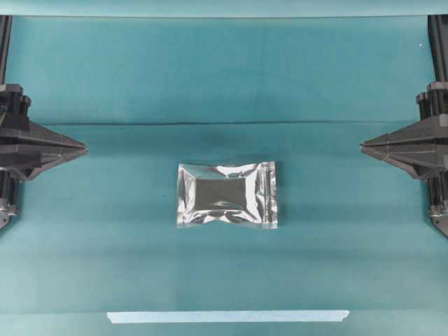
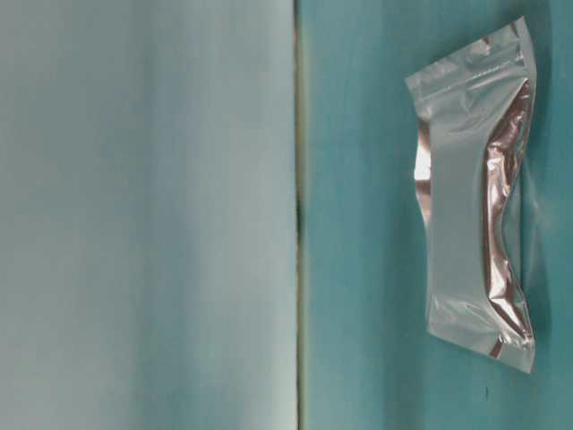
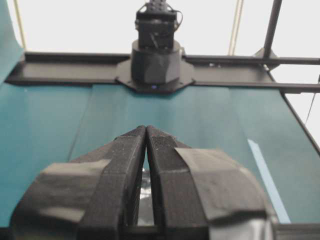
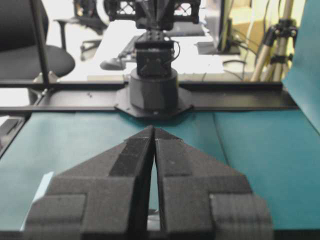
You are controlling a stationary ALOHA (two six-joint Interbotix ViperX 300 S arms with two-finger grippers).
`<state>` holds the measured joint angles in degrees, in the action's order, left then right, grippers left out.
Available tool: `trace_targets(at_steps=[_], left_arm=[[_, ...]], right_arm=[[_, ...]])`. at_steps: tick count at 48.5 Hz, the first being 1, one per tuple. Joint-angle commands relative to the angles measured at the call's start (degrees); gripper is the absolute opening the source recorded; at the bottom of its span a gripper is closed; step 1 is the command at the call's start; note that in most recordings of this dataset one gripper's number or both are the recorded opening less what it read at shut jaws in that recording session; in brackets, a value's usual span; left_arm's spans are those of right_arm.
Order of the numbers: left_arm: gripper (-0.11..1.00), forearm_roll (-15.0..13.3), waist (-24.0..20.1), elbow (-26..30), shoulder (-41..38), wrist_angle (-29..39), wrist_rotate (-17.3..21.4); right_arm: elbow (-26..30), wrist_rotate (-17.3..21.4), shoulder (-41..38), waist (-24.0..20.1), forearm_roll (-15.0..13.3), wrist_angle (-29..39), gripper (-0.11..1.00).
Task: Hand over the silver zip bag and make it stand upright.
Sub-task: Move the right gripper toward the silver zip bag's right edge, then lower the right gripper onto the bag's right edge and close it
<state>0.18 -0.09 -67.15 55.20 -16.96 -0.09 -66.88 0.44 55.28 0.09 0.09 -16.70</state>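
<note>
Teal cloth covers the whole desk [image 1: 224,77], with a faint crease line running across it behind the bag and a soft fold in front of the bag. Black frame rails [image 4: 240,95] edge the desk at each arm's base. Beyond the rails, the right wrist view shows a room with an office chair [image 4: 30,55], a white table and a tripod [image 4: 277,45]; the left wrist view shows only bright white light past the frame.

Left of the bag, at the desk's edge, sits the left tool [image 1: 82,148], its tip aimed at the bag and its taped fingers [image 3: 120,170] pressed together on nothing. Right of the bag, well apart from it, the right tool [image 1: 364,147] mirrors it, clenched too and holding nothing.

Silver and crinkly, the bag [image 1: 227,194] lies flat near the middle of the desk, between the two tools and touching neither, its dark puffed centre facing up and its zip edge toward the right tool.

In front of the bag, near the desk's front edge, a pale tape strip [image 1: 227,316] lies flat.
</note>
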Motion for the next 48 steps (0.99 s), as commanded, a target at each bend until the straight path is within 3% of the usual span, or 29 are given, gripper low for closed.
trace_targets(at_steps=[1, 8, 20, 29, 36, 45, 48], left_arm=[[0.14, 0.35, 2.02, 1.93, -1.85, 0.44, -1.05], [0.0, 0.44, 2.02, 4.22, -4.31, 2.02, -0.53], [-0.01, 0.44, 2.02, 8.61, -7.03, 7.47, 1.85], [-0.01, 0.35, 1.67, 11.51, -8.0, 9.14, 5.19], [-0.01, 0.44, 1.67, 11.51, -8.0, 9.49, 5.45], [-0.01, 0.35, 1.85, 11.6, -8.0, 9.58, 5.45], [-0.01, 0.44, 1.85, 11.6, -8.0, 9.84, 5.45]], right_arm=[[0.88, 0.97, -0.97, 0.0, 0.53, -0.26, 0.09], [3.34, 5.19, -2.99, 0.62, 12.13, 5.27, 0.0], [6.94, 14.85, -8.53, 0.44, 24.35, 10.55, 0.0], [7.21, 24.35, -15.47, 1.05, 26.98, 11.95, 0.0], [6.86, 32.43, -19.95, 1.76, 27.33, 13.62, 0.0], [6.33, 38.85, -25.14, 1.67, 27.25, 14.24, 0.01], [6.5, 40.34, -26.28, 1.58, 27.25, 13.27, 0.08]])
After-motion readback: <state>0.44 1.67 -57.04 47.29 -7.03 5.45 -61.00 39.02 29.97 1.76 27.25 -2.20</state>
